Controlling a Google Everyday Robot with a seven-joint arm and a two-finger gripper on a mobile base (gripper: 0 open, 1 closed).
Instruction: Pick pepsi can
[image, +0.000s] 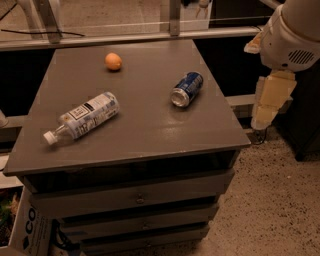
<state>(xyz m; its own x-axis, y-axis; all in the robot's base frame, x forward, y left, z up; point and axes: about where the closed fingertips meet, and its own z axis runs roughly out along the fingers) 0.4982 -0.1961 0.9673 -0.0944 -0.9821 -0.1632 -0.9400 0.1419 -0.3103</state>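
The pepsi can (187, 89) is dark blue with white markings. It lies on its side on the right part of the grey cabinet top (150, 135), with its silver end facing the front. My gripper (263, 119) hangs at the right, off the cabinet's right edge, below the arm's white round joint (295, 32). It is to the right of the can, apart from it, and holds nothing that I can see.
A clear plastic bottle (82, 118) with a white cap lies on its side at the front left. An orange (113, 61) sits at the back. A metal rail (150, 36) runs behind the cabinet. Drawers (135, 197) face front. A box (30, 232) stands at the lower left.
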